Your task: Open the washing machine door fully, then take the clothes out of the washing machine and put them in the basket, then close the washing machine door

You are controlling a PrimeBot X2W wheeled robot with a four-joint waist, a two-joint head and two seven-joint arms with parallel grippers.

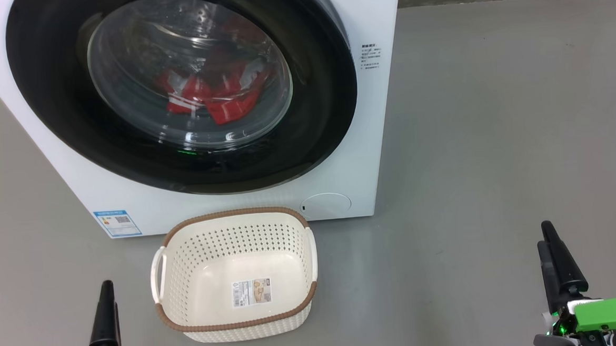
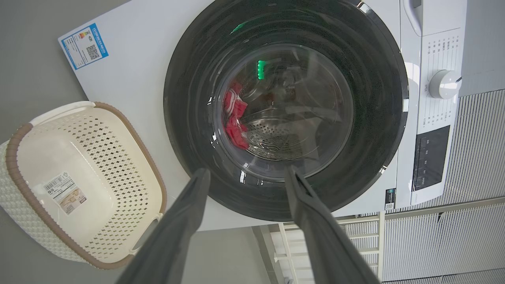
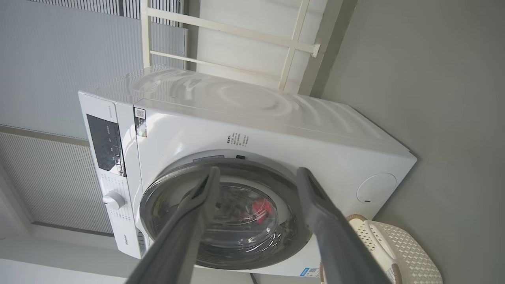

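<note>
The washing machine door stood shut over the soft red clothes in the drum, both the left gripper and right gripper holding fingers apart and empty; the stiff, glossy ring looked slippery, likely best hooked at its right edge.

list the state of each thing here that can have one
washing machine door: not swung open, covering the drum
clothes: inside the drum, behind the door glass
basket: upright on the floor, no clothes in it
left gripper: fingers open, holding nothing
right gripper: fingers open, holding nothing
</note>
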